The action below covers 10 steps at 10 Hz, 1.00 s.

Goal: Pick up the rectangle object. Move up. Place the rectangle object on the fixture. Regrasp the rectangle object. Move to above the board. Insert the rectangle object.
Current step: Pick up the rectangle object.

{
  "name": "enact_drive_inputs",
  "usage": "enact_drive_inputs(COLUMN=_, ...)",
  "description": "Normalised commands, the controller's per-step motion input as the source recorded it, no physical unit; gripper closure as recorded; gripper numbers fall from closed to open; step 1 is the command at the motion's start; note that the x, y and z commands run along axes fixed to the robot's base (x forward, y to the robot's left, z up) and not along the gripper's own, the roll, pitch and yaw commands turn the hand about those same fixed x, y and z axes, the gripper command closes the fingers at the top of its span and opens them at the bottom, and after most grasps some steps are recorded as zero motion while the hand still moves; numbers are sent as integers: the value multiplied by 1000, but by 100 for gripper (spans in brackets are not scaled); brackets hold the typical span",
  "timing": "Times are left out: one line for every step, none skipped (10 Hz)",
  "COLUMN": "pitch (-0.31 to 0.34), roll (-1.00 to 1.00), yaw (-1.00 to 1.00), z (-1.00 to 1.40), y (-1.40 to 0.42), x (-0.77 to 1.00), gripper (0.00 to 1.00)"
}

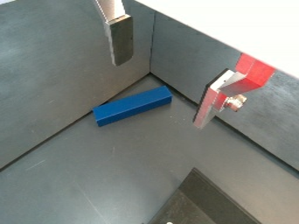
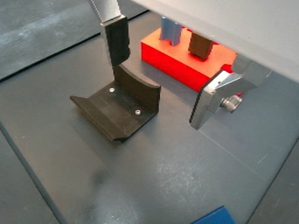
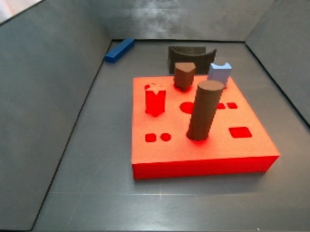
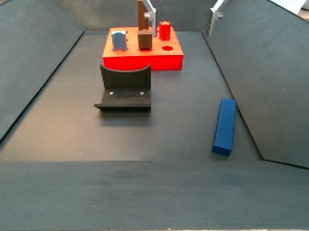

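Note:
The blue rectangle object (image 1: 132, 106) lies flat on the grey floor beside a wall; it also shows in both side views (image 3: 118, 50) (image 4: 225, 124). My gripper (image 1: 162, 92) (image 2: 158, 93) hangs above the floor, open and empty, with nothing between its fingers (image 1: 121, 39). In a wrist view the bar lies below and between the jaws. The dark fixture (image 2: 117, 109) (image 3: 188, 55) (image 4: 125, 86) stands next to the red board (image 2: 176, 63) (image 3: 194, 149) (image 4: 145, 60). I can make out the gripper in only one of the side views.
On the board stand a tall brown cylinder (image 3: 206, 109), a shorter brown prism (image 3: 183, 75), a pale-blue block (image 3: 220, 72) and a red peg (image 3: 154, 100). Grey walls enclose the floor on all sides.

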Motion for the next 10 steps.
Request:
enact_drive_inputs(pitch=0, roll=0, yaw=-729, z=-317, y=203, x=-171, gripper=0)
enact_drive_inputs(pitch=29, roll=0, yaw=-777, z=-443, y=171, x=-186, gripper=0)
enact_drive_inputs(pitch=37, roll=0, yaw=-737, z=-603, y=229, x=-209, gripper=0)
enact_drive_inputs(pitch=31, roll=-1, yaw=-606, z=-760, y=374, x=-249, gripper=0)
enact_drive_inputs(pitch=0, roll=-3, yaw=-503, z=-889, y=483, x=-229, gripper=0)
enact_drive_inputs(pitch=0, roll=-30, yaw=-411, z=-994, y=540, x=-226, gripper=0)
enact_drive_inputs(pitch=-3, roll=-53, yaw=-394, z=-1000, y=531, x=-203, gripper=0)
enact_drive_inputs(pitch=-54, roll=-104, yaw=-314, z=-874, y=497, x=-129, gripper=0)
enact_drive_inputs(pitch=-139, roll=-236, yaw=-180, z=-609, y=423, x=-14, gripper=0)
enact_drive_inputs(pitch=-201, roll=-377, yaw=-9, z=-391, y=386, x=-17, gripper=0)
